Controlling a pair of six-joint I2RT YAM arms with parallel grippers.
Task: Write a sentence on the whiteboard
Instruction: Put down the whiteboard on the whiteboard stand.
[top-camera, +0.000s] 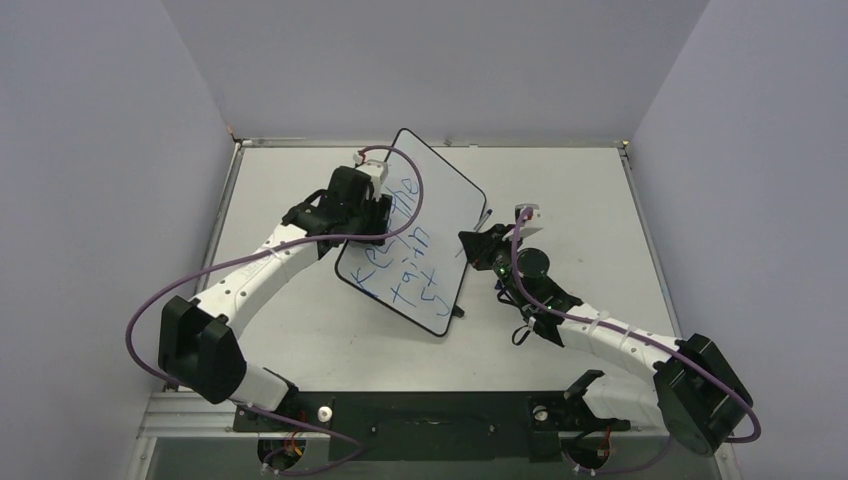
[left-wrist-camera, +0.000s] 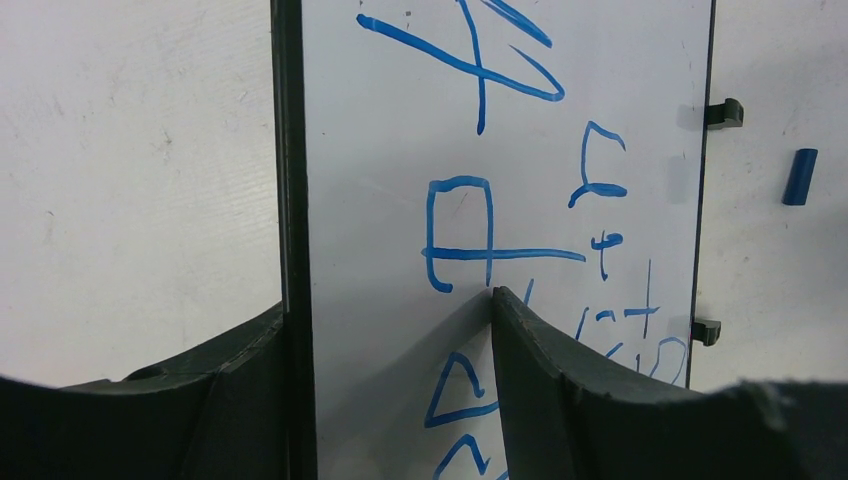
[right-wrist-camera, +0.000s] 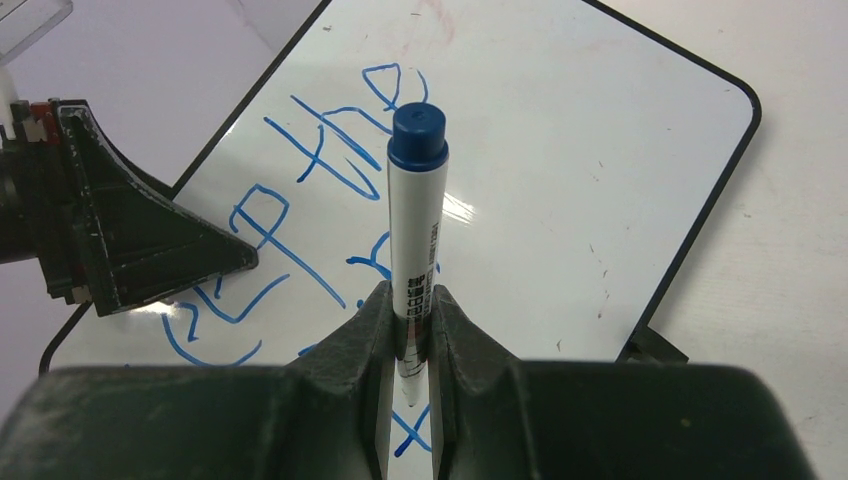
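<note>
The whiteboard (top-camera: 445, 190) lies slanted on the table, a white board with a thin black rim. The sentence (top-camera: 405, 255) runs across it in blue slanted lines; its letters also fill the left wrist view (left-wrist-camera: 460, 230). My left gripper (top-camera: 372, 215) straddles the board's left rim (left-wrist-camera: 290, 200). It is open (left-wrist-camera: 385, 305), with one finger outside the rim and the other over the writing. My right gripper (right-wrist-camera: 410, 295) is shut on a white marker pen (right-wrist-camera: 418, 210). The pen's blue end points up and its tip hangs just above the whiteboard (right-wrist-camera: 580, 130), near a blue stroke.
A small blue cap (left-wrist-camera: 799, 176) lies on the table beyond the board's far rim. Two black feet (left-wrist-camera: 724, 113) stick out from that rim. Grey walls close in the table on the left, right and back. My left gripper's finger (right-wrist-camera: 150, 250) shows in the right wrist view.
</note>
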